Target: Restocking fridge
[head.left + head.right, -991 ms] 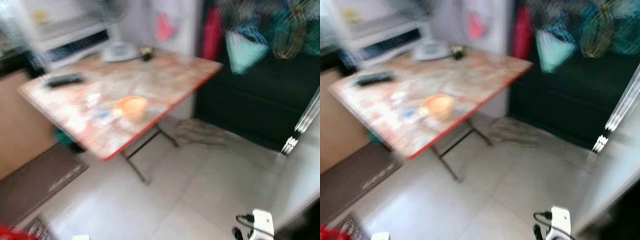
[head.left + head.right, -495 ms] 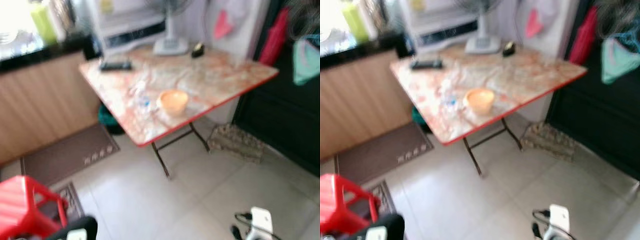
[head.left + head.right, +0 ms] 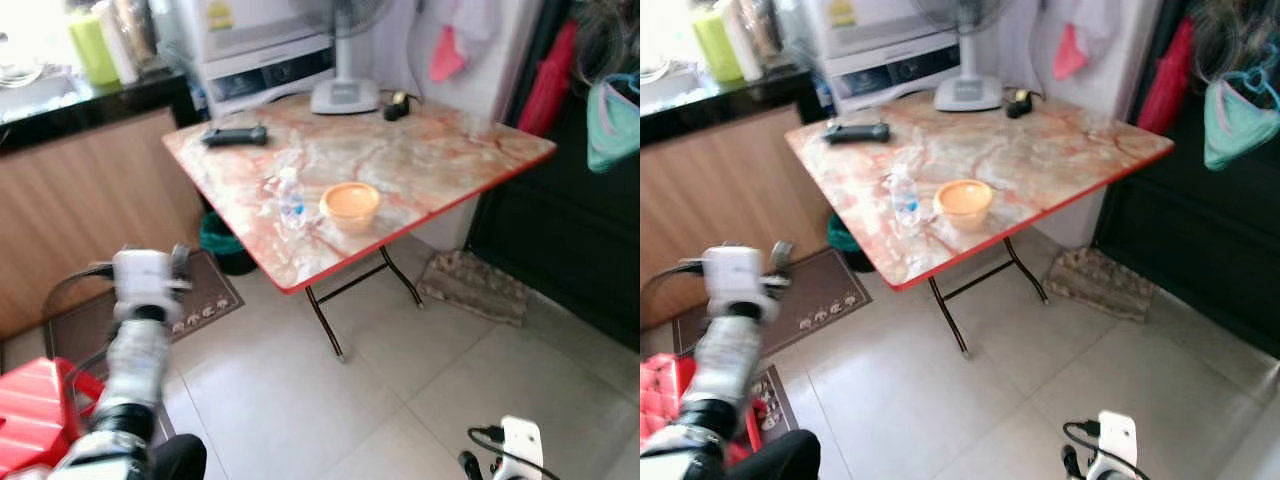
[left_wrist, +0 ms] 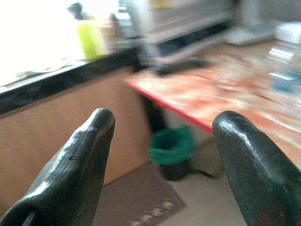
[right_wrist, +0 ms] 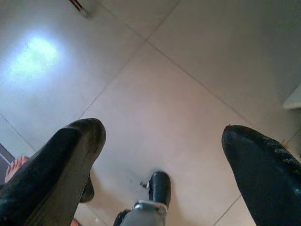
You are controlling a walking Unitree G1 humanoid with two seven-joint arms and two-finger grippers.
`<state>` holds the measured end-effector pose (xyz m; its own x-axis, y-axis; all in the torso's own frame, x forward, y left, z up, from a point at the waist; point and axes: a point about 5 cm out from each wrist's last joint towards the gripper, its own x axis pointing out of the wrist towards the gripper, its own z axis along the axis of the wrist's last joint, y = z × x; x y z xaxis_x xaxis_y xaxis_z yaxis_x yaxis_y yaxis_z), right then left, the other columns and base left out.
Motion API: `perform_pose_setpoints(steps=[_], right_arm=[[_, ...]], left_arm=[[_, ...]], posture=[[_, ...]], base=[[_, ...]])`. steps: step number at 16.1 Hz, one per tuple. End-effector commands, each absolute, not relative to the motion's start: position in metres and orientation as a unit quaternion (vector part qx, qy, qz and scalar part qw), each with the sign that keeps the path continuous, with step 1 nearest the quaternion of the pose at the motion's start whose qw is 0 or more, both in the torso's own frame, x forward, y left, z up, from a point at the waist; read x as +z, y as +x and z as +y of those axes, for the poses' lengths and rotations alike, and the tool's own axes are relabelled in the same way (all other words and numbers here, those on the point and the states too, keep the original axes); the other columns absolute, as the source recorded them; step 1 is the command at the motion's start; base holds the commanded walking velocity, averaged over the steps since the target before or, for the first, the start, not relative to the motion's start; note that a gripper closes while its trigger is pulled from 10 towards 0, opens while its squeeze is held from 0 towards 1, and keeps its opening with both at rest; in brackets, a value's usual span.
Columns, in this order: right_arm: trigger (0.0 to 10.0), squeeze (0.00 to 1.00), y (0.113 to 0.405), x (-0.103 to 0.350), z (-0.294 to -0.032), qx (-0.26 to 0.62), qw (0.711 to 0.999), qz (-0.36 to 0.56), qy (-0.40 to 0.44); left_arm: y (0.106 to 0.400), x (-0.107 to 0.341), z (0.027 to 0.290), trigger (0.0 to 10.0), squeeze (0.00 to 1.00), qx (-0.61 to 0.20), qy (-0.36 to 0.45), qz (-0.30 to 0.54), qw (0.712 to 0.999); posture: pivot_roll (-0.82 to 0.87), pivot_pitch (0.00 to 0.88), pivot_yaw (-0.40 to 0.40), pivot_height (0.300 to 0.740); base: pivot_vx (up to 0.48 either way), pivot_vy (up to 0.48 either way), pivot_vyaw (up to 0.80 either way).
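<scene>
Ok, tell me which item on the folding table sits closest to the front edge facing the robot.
The orange bowl, just right of the small upright water bottle. The black remote and fan base lie farther back.

No wording can be read anywhere. The white appliance behind the counter carries a yellow sticker whose print is too small to make out. The water bottle has a blue label, also illegible. The brown doormat shows a row of pale marks too blurred to tell.
</scene>
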<state>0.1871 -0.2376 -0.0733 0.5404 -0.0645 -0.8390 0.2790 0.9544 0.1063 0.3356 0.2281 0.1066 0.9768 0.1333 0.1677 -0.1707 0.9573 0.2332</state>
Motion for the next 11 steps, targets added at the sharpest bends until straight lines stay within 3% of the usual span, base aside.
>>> perform_pose_setpoints(steps=[1,4,8,11], right_arm=[[10.0,0.00,0.191,-0.071,-0.238,-0.102,0.874,0.462,0.114],[10.0,0.00,0.190,-0.072,-0.236,-0.112,0.873,0.457,0.125],[10.0,0.00,0.182,-0.076,-0.236,-0.112,0.871,0.463,0.120],[10.0,0.00,0.163,-0.083,-0.241,-0.122,0.864,0.475,0.116]], left_arm=[[0.336,0.107,0.215,10.0,0.00,0.049,0.126,-0.086,0.987],[0.333,0.112,0.199,10.0,0.00,0.041,0.103,-0.121,0.986],[0.314,0.093,0.208,10.0,0.00,0.045,0.092,-0.094,0.990],[0.289,0.087,0.196,10.0,0.00,0.047,0.059,-0.099,0.992]], posture=[[0.06,0.000,0.061,0.740],[0.05,0.000,0.081,0.740],[0.02,0.000,0.094,0.740],[0.05,0.000,0.036,0.740]], base=[[0.000,0.000,0.00],[0.000,0.000,0.00],[0.000,0.000,0.00],[0.000,0.000,0.00]])
